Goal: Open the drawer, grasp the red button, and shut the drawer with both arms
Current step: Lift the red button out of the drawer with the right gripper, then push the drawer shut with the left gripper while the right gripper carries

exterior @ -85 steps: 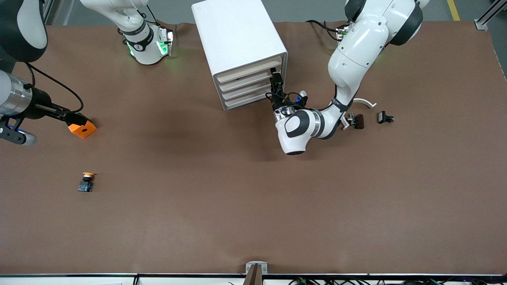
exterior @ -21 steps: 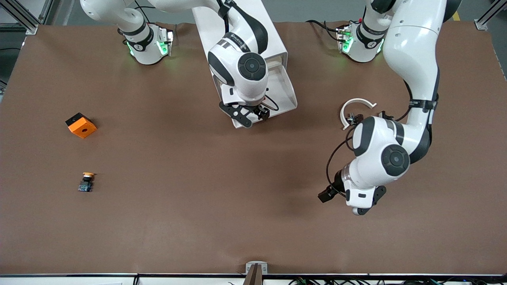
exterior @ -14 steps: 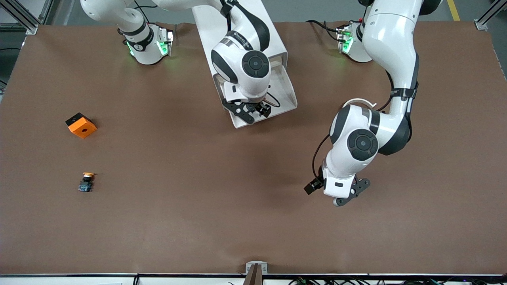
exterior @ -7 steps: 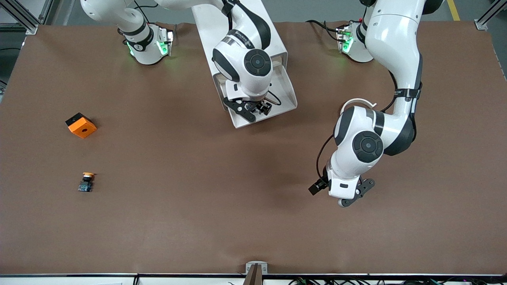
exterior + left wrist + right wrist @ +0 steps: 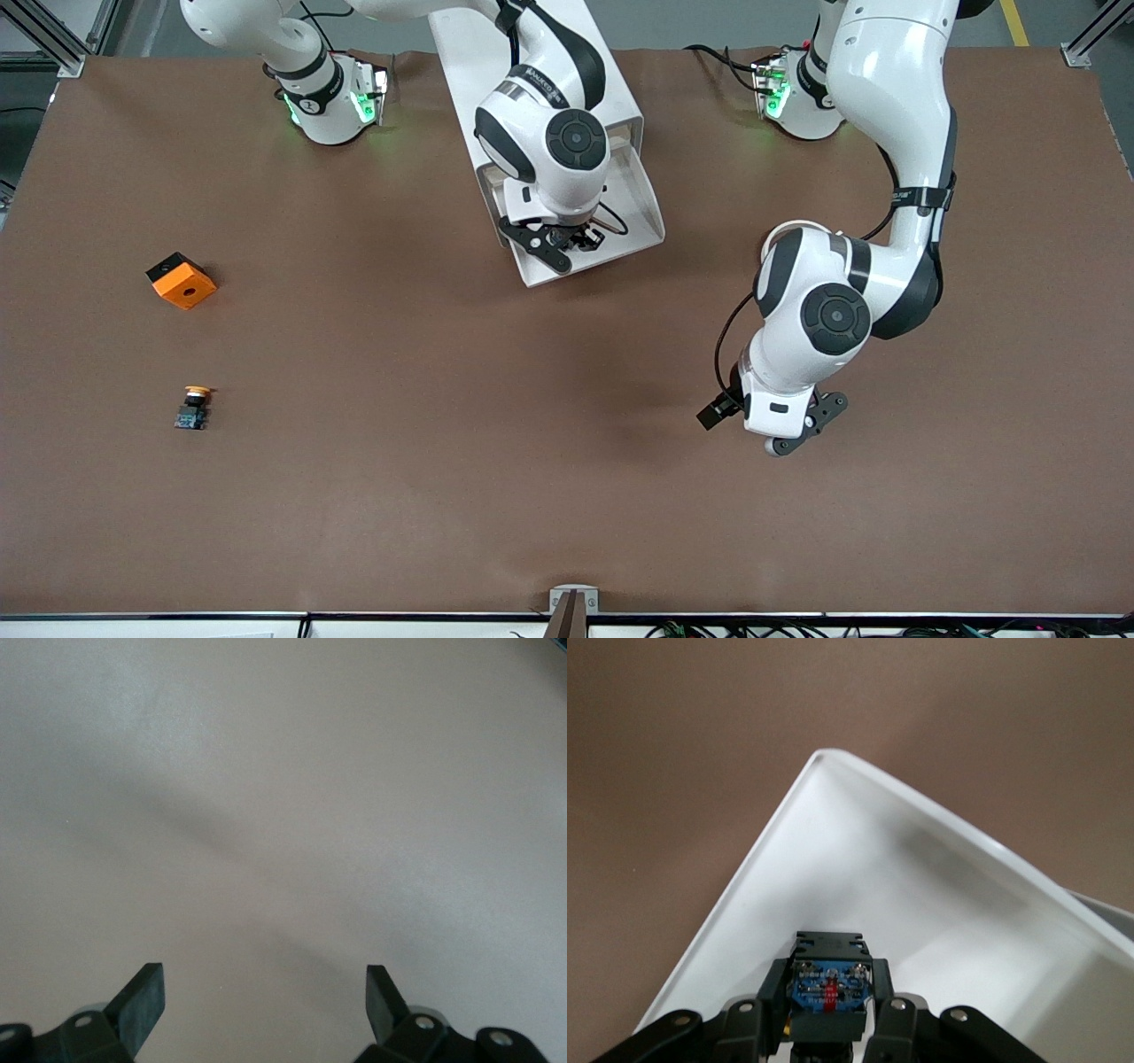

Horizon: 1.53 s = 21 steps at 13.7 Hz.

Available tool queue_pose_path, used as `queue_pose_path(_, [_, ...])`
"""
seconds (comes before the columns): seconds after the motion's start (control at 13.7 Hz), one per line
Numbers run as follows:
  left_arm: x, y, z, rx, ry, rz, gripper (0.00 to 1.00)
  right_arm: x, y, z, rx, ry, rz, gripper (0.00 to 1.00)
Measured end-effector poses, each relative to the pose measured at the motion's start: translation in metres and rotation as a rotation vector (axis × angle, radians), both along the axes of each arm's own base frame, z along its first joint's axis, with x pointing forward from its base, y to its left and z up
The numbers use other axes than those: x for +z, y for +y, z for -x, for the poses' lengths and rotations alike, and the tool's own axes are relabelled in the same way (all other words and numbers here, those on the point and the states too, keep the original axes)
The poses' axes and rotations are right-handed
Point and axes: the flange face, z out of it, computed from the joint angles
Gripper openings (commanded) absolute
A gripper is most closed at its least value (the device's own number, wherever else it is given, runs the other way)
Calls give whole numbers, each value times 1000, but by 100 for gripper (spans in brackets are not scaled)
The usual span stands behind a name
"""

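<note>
Right end effector (image 5: 828,1028) in open drawer (image 5: 642,213), clamped on button (image 5: 829,988); left end effector (image 5: 264,1001) spread wide, empty, over table (image 5: 443,443).

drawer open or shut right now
Open. The white drawer sticks out of the cabinet toward the front camera, and the right gripper is down inside it, jaws shut on the button.

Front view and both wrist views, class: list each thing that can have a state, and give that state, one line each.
Drawer: pulled open from the white cabinet.
Button: gripped inside the open drawer, blue base showing.
Right gripper: shut on the button, down in the drawer.
Left gripper: open, empty, over bare table; this arm waits.
Yellow-capped button: lying loose on the table.
Orange block: resting on the table.
</note>
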Motion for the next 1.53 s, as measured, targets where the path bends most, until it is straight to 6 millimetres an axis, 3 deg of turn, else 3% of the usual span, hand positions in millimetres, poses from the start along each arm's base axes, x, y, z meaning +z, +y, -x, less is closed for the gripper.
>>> queue_pose_path(0.15, [-1,0,1,-1,3,-1,100,30,-17,-19,-19,46,-33,0])
queue_pose_path(0.29, [-3,-1,2,-2,7,-3,100,78,-51,-50,-24,90,-64,0])
queue_pose_path(0.51, [-5,-2,3,-4,10,-4,100,135,-133,-105,25,125,-134,0])
queue_pose_path(0.73, [-8,-10,9,-23,14,-14,100,161,-235,-157,138,97,-223,0])
queue_pose_path(1.02, [-15,-56,38,-100,33,-24,100,151,-353,-197,319,84,-263,0])
queue_pose_path(1.31, [-21,-103,78,-185,64,-36,100,121,-416,-216,455,45,-234,0])
queue_pose_path(1.53, [-13,-133,103,-241,67,-32,100,80,-472,-229,548,-19,-219,0])
